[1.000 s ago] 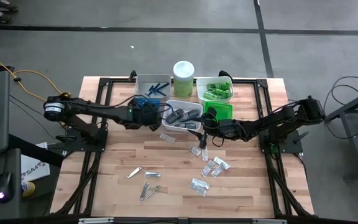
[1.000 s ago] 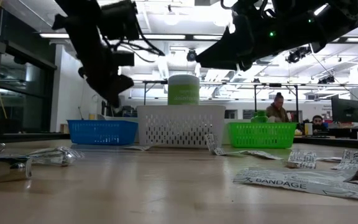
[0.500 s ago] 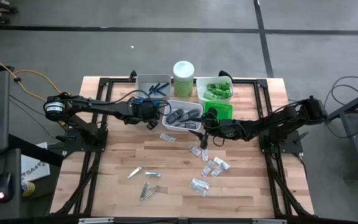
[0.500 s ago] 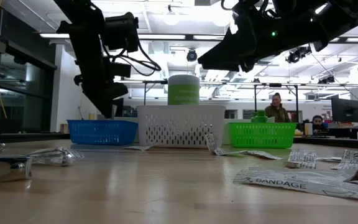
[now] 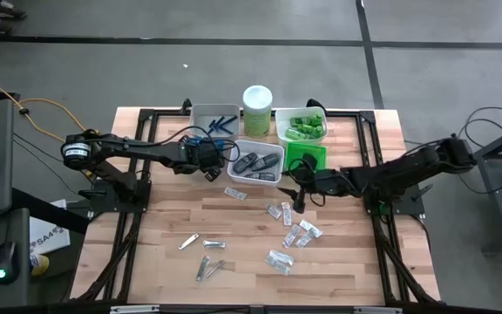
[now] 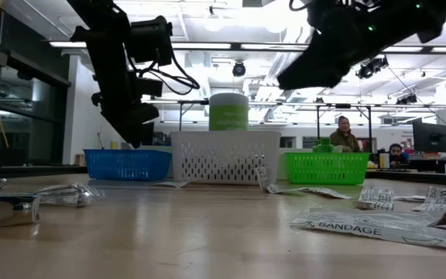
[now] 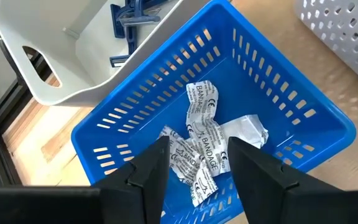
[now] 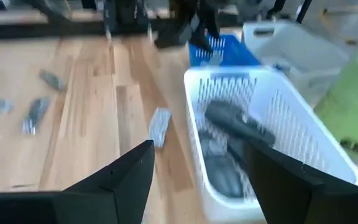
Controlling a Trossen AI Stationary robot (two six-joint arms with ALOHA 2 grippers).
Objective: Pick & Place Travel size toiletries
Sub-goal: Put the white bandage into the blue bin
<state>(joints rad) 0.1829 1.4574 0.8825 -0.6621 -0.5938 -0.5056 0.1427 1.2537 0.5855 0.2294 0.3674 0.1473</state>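
1. Left gripper point(image 7: 194, 163) hangs over the blue tray point(image 7: 278, 93), fingers apart, empty; bandage packets point(image 7: 207, 146) lie inside.
2. Right gripper point(image 5: 298, 199) at table centre, fingers spread, empty; loose packets point(image 5: 293, 234) at its 6 o'clock; clippers point(image 5: 206, 253) toward 7.

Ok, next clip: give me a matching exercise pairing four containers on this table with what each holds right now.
Containers:
1. blue slotted plastic basket
2. white perforated plastic basket
3. grey plastic bin at the table's far edge
4. clear plastic tub right of the pale-green canister

Contents:
A. green tubes
B. white bandage packets
C. dark grey oval cases
D. thin blue razors

Pairs: 1-B, 2-C, 3-D, 4-A
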